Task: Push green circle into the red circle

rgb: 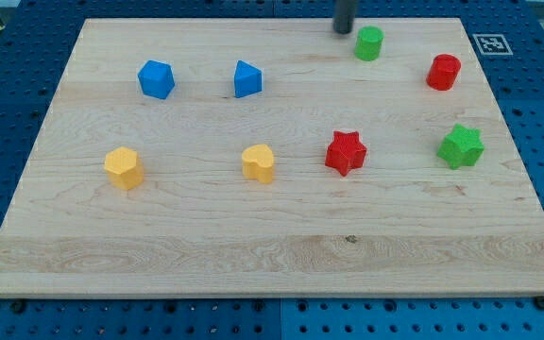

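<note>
The green circle (369, 43) stands near the view's top, right of centre, on the wooden board (272, 246). The red circle (444, 72) stands to its right and a little lower, with a gap between them. My tip (344, 30) is the lower end of a dark rod that enters from the view's top edge. It is moving, just left of the green circle, slightly above its centre, very close to it; I cannot tell if they touch.
A red star (346, 152) and a green star (461, 146) lie in the right half. Two blue blocks (156, 79) (246, 79) sit upper left. Two yellow blocks (124, 168) (259, 162) sit lower. A marker tag (488, 43) lies off the board's top right corner.
</note>
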Tool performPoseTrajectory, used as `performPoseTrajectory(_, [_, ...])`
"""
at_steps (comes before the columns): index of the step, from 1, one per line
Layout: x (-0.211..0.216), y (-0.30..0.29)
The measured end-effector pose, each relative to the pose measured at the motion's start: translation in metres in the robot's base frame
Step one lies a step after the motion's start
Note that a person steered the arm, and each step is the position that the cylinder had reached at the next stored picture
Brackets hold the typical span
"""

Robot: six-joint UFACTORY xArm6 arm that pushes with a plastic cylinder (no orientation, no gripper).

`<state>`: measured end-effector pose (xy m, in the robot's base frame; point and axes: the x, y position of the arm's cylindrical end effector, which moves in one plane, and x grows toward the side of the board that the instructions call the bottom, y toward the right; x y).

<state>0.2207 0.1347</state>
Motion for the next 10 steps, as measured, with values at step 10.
performPoseTrajectory(10, [0.016, 0.046])
